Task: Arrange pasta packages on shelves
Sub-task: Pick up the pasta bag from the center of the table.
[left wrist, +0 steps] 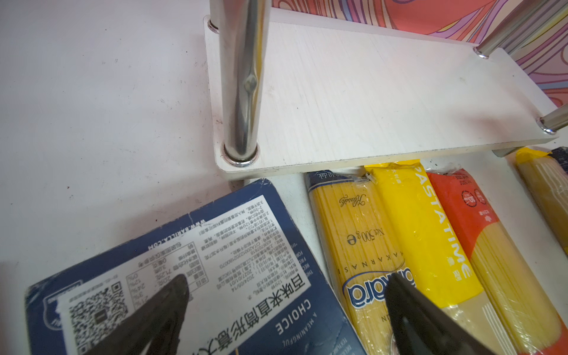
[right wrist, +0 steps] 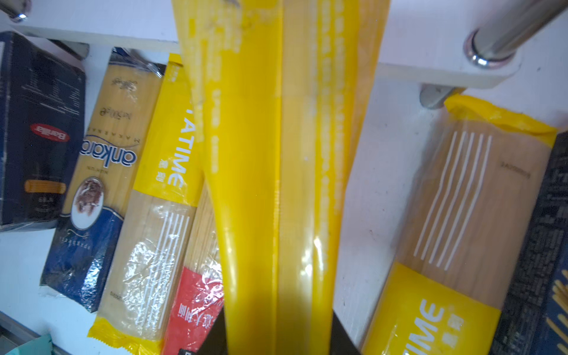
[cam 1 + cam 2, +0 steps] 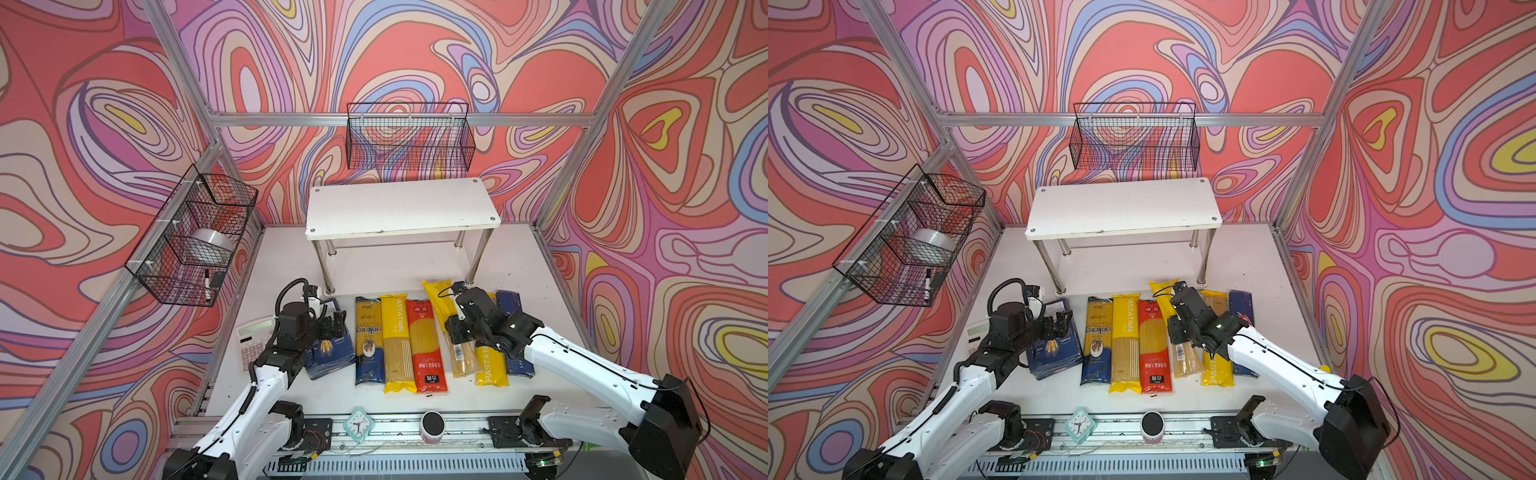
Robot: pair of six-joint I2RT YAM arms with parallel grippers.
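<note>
Pinching a long yellow plastic spaghetti pack (image 2: 261, 153), the right gripper (image 3: 456, 332) points steeply down off an outstretched arm. Only the right wrist view shows the pack's far end crossing the lower board (image 2: 430, 46) of the white chrome-legged rack (image 3: 399, 205). The left gripper (image 3: 335, 324) hovers spread over the wide dark-blue cardboard box (image 1: 246, 246).

Calculator (image 3: 251, 340), mint clock (image 3: 358, 424), two wire baskets (image 3: 409, 141)

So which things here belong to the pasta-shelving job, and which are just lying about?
Job: white rack, wide Barilla box, ankara pack, PASTATIME pack, red pack, yellow pack in right gripper.
Lying about: calculator, clock, wire baskets, tape roll, marker.
</note>
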